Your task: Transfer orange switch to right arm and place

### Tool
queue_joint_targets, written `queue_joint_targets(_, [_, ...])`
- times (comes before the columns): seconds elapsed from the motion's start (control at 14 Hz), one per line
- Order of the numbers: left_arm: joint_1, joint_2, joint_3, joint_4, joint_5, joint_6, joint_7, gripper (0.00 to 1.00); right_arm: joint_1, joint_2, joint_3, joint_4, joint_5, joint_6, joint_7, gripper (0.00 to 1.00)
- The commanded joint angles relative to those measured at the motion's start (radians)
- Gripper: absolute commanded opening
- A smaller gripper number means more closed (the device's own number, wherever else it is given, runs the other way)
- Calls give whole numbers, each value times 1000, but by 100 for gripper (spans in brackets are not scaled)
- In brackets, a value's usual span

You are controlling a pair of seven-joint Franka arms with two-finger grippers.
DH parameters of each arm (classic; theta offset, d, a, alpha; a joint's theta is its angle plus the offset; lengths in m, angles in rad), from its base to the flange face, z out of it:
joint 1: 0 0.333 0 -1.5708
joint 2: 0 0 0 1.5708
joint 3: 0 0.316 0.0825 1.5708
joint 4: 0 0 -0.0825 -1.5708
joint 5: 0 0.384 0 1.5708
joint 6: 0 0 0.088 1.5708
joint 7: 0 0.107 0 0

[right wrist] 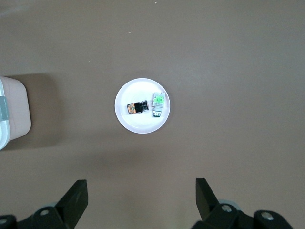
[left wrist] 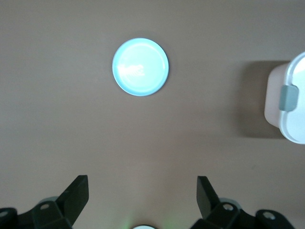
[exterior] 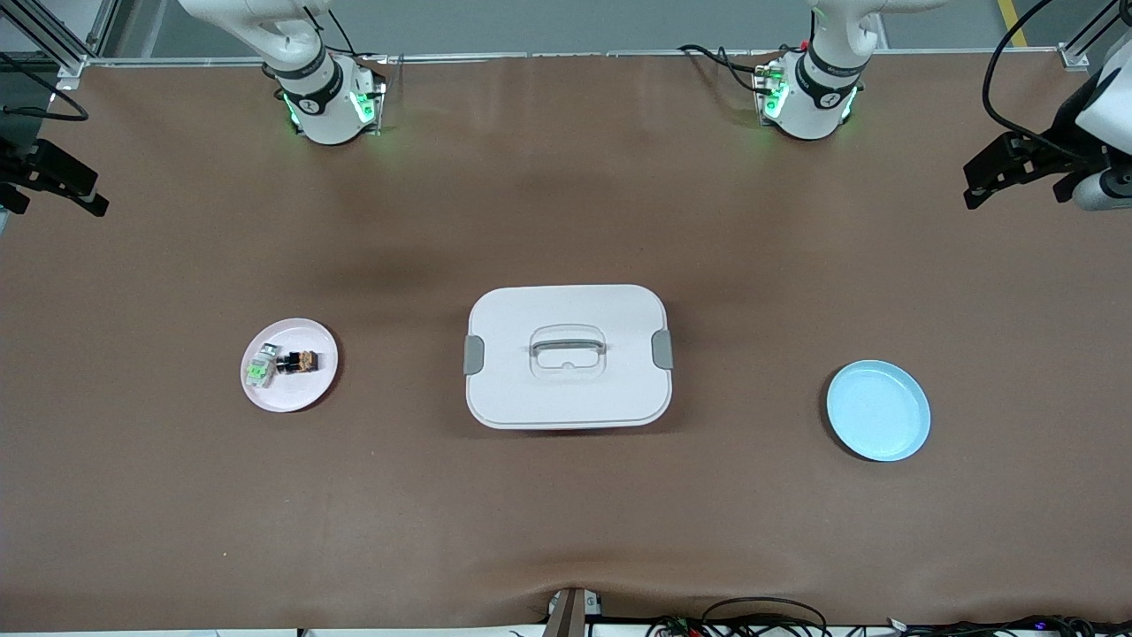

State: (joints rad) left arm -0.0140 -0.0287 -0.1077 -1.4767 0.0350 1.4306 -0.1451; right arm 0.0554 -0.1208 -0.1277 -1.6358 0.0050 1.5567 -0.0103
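Observation:
The orange switch (exterior: 302, 361) lies on a small pale pink plate (exterior: 292, 403) toward the right arm's end of the table. It also shows in the right wrist view (right wrist: 135, 108) on that plate (right wrist: 143, 128). My right gripper (right wrist: 141, 187) is open and empty, high above the table near that plate; it shows at the edge of the front view (exterior: 62, 181). My left gripper (left wrist: 141, 185) is open and empty, high over the left arm's end of the table (exterior: 1008, 168). The right arm waits; the left arm moves slowly.
A small white-grey part with a green face (exterior: 259, 369) lies beside the switch on the pink plate. A white lidded box (exterior: 568, 310) with a handle sits mid-table. An empty light blue plate (exterior: 878, 410) lies toward the left arm's end, also in the left wrist view (left wrist: 140, 67).

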Motion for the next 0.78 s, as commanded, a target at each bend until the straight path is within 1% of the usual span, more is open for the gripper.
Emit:
queue_joint_targets(0.0, [6,-13,5,3,-49,-32,27,100,1,16,-1,30,1,-20,1,100])
queue_joint_targets(0.71, [5,-11,5,10,-33,-32,30,100,1,16,-1,36,-11,-24,3,100])
